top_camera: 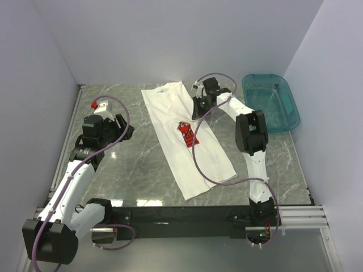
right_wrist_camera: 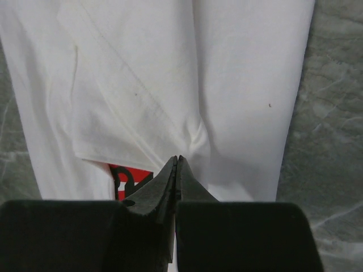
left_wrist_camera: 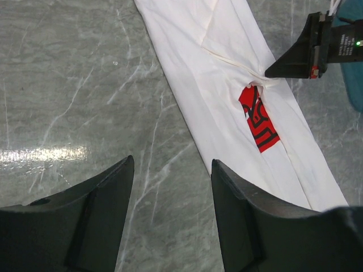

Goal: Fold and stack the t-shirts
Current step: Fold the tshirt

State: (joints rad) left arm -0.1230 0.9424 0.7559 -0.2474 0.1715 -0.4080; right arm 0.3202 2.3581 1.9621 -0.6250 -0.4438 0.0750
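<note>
Counter (top_camera: 142, 170) is grey-green marble-look with white veining, boxed in by plain pale walls (top_camera: 170, 39) on the left, far and right sides. Light glare shows along its near edge.

Teal basin (top_camera: 294, 107) sits in the far right corner, apart from the shirt. It's translucent plastic. Inside I only make out a thin dark streak near its far side, and I can't tell what that is.

T-shirt (top_camera: 181, 164) lies flat mid-counter, folded lengthwise into a long white strip that runs diagonally from far centre toward near right. Red print (top_camera: 186, 135) peeks out partly from under a folded flap, about halfway along.

Right tool (right_wrist_camera: 177, 161) is closed, tips down on the shirt just beside the print. It's pinching a puckered bit of the flap edge, and fabric wrinkles radiate from the tips. Its arm reaches in from the basin side.

Left tool (left_wrist_camera: 171, 161) is open, holding nothing, over bare counter left of the shirt, not touching it.
</note>
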